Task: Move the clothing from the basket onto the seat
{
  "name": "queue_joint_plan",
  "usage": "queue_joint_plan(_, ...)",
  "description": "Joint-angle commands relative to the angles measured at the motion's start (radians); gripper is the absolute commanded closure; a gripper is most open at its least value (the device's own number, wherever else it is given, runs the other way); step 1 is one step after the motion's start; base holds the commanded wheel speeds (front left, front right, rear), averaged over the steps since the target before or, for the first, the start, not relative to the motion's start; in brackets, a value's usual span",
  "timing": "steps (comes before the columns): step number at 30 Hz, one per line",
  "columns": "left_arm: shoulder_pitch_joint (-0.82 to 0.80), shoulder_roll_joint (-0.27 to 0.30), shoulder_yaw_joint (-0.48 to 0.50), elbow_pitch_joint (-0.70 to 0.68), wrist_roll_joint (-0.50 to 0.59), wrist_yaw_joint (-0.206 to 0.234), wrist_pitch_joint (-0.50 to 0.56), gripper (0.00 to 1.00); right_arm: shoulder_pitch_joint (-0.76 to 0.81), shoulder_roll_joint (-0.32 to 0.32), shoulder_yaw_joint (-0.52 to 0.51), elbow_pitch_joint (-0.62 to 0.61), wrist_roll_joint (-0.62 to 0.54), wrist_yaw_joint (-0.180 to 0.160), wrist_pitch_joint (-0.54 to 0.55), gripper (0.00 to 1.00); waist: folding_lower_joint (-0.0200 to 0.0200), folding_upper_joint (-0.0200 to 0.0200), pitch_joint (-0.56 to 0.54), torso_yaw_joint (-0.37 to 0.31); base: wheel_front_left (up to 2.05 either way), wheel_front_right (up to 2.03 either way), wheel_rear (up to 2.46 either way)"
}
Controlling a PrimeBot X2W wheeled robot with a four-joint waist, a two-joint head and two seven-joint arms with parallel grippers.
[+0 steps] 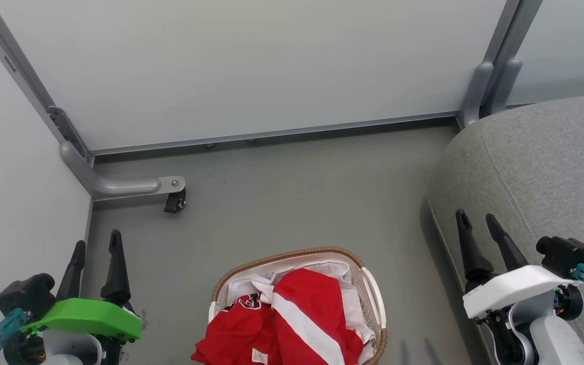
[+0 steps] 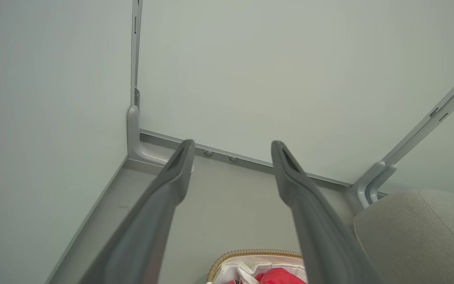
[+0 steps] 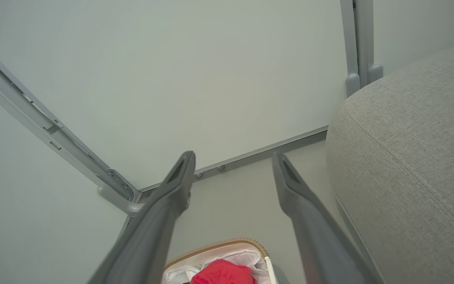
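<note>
Red clothing (image 1: 292, 324) with white stripes is heaped in the cream basket (image 1: 370, 291) on the floor at the bottom centre of the head view, spilling over its near side. The grey seat (image 1: 540, 167) stands to the right. My left gripper (image 1: 97, 243) hangs open at the lower left, well left of the basket. My right gripper (image 1: 477, 218) is open at the lower right, over the seat's front edge. In the wrist views the left gripper (image 2: 231, 148) and the right gripper (image 3: 233, 157) hold nothing, with the clothing (image 2: 280, 276) (image 3: 223, 272) low between the fingers.
Pale partition walls (image 1: 251, 66) close the back and left. A grey metal foot with a black caster (image 1: 175, 200) juts out at floor level on the left. Another grey post foot (image 1: 489, 91) stands by the seat's far corner. Grey floor (image 1: 297, 197) lies beyond the basket.
</note>
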Motion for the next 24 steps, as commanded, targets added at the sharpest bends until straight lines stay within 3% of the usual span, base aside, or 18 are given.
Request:
queue_joint_plan(1,-0.028,0.014,-0.004,-0.007,0.03,0.003,-0.01,0.0,-0.025,-0.008,0.003,-0.009,-0.034,0.0,-0.01,0.0,0.0,-0.0001,0.001,0.0,0.0,0.0,0.0)
queue_joint_plan(24,0.008,0.018,-0.01,0.007,0.244,0.008,-0.066,0.0,-0.026,0.002,-0.001,0.043,-0.275,0.0,-0.066,0.0,0.0,-0.0001,-0.005,-0.006,0.0,0.0,0.0)
